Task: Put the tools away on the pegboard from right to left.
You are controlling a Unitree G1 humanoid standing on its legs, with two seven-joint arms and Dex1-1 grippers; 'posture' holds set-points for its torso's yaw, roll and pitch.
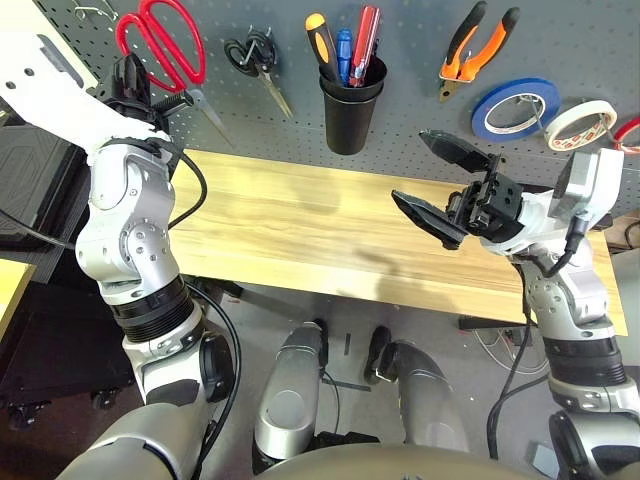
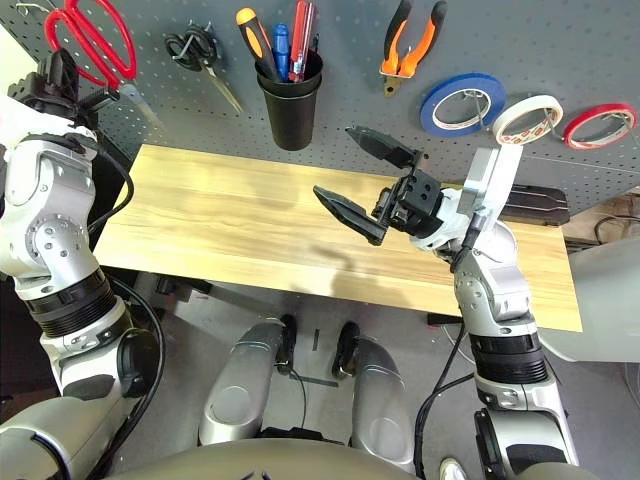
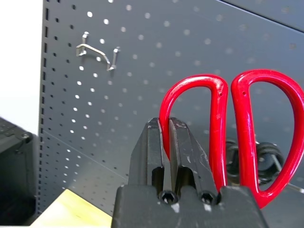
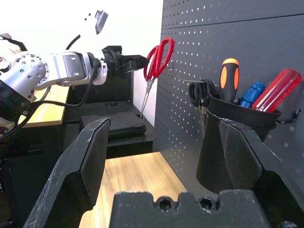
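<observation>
Left end effector (image 3: 168, 124) clamped on one red scissors (image 1: 160, 40); right end effector (image 1: 440, 190) wide open, empty.

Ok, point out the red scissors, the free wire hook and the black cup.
red scissors (image 3: 247, 133), left wrist view, handle loop.
wire hook (image 3: 97, 51), left wrist view, its bent wire.
black cup (image 1: 348, 115), left eye view, front wall.

pegboard (image 3: 199, 42): matt grey perforated metal | red-handled scissors (image 3: 237, 128) before pegboard: glossy smooth plastic | table (image 1: 300, 230) below pegboard: smooth pale wood | wire hook (image 3: 97, 50): bright metal
</observation>
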